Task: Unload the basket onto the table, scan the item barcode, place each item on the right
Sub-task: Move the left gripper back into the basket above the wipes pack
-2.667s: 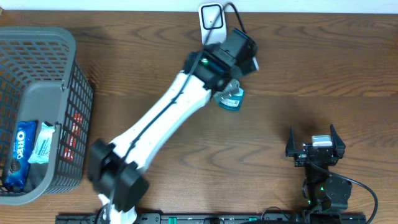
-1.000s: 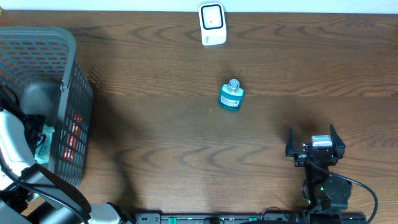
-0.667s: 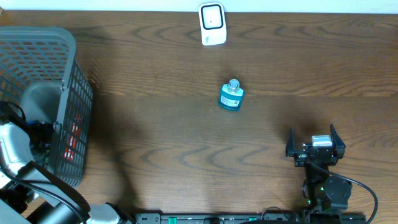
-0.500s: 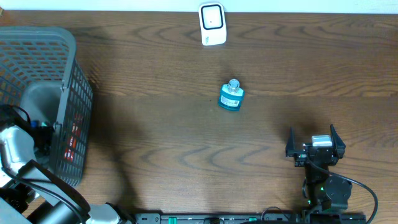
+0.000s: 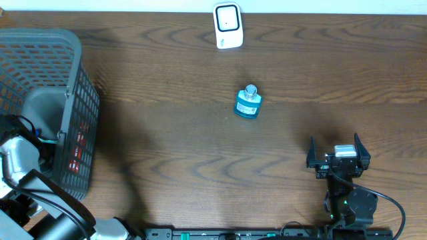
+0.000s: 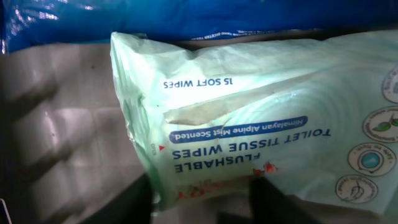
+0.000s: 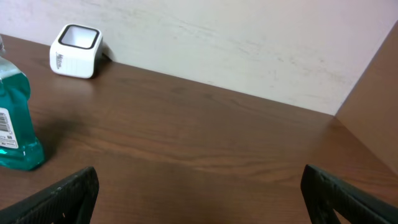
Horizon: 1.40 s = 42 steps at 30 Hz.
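Observation:
My left gripper (image 6: 199, 208) is down inside the grey basket (image 5: 47, 47), its dark fingers closing on the lower edge of a pale green pack of flushable wipes (image 6: 261, 124). In the overhead view the arm (image 5: 20, 163) reaches into the basket from the left edge and hides the pack. The white barcode scanner (image 5: 227, 25) stands at the back middle of the table and also shows as the scanner (image 7: 74, 42) in the right wrist view. My right gripper (image 5: 335, 148) rests open near the front right with nothing between its fingers (image 7: 71, 196).
A teal bottle (image 5: 247, 103) stands upright mid-table, in front of the scanner, and shows as the bottle (image 7: 15, 124) in the right wrist view. A blue snack packet (image 6: 186, 18) lies beside the wipes in the basket. A light wall runs behind the table.
My left arm has moved from mid-table over and down into the basket and its jaws are closing from wide open onto the wipes pack. The right arm has not moved.

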Tool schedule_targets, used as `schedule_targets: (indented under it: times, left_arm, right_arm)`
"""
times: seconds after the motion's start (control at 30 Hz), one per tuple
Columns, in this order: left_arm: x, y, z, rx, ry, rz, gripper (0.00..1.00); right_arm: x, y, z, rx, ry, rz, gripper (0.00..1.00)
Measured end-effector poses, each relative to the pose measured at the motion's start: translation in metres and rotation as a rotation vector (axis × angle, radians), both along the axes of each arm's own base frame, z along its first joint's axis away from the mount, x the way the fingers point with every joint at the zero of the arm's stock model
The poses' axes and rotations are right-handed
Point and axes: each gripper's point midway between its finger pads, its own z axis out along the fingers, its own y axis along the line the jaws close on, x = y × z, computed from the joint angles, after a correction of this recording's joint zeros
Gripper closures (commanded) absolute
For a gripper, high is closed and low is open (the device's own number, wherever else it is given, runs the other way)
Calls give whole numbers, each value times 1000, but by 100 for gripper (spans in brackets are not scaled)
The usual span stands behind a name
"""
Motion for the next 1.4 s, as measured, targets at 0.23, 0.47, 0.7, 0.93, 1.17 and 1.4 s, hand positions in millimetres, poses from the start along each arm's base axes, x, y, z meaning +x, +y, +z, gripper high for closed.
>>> schedule_targets:
  times: [0.23,0.47,0.7,0.93,1.17,1.4]
  left_arm:
    - [-2,1,0,6,15,-12,93]
    - [-1,3,12,17,8,-13,93]
    - [19,23,86,180,-154,-18,93]
    - [19,23,103,219,-189,-25,14]
    - [19,23,56,125,-94,-33,10]
    - [4,25,12,36,-5,2,9]
  right_arm:
    - [0,0,0,0,0,0,1]
    - [0,0,0,0,0,0,1]
    - [0,0,0,0,0,0,1]
    - [0,0,0,0,0,0,1]
    - [0,0,0,0,0,0,1]
    - [0,0,0,0,0,0,1]
